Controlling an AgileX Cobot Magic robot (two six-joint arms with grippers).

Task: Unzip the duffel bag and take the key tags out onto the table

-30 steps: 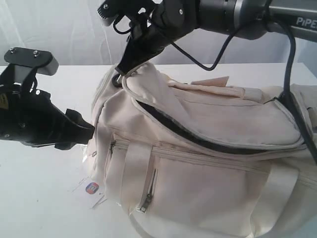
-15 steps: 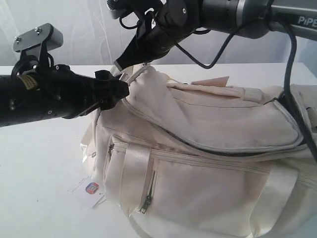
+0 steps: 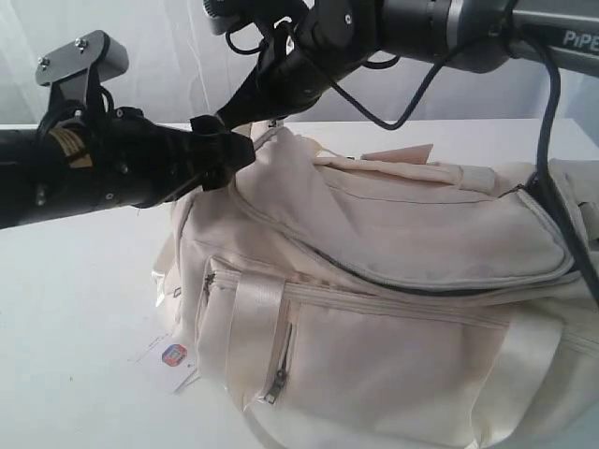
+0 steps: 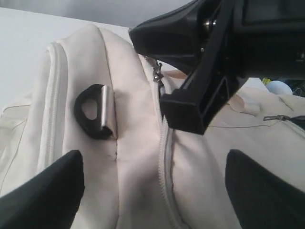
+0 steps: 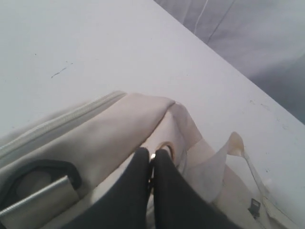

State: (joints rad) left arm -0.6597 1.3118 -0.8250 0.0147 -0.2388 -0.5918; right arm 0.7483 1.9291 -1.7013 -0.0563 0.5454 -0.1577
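R jaws pinched shut on zip pull (image 5: 152,157) at duffel bag (image 5: 105,129) end, D-ring (image 5: 40,196) nr

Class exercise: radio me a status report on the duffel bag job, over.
Left gripper open above duffel bag end. Right gripper shut on zipper pull. Key tags not in sight. Nothing blocking either gripper.

The duffel bag (image 3: 402,281) is plain cream, the bench (image 3: 75,309) white. Left gripper (image 3: 234,150) and right gripper (image 5: 152,164) are black; the zip pull (image 4: 157,78) at the right gripper's tips is silver. The paper tag (image 3: 170,360) is white, marked red-blue.
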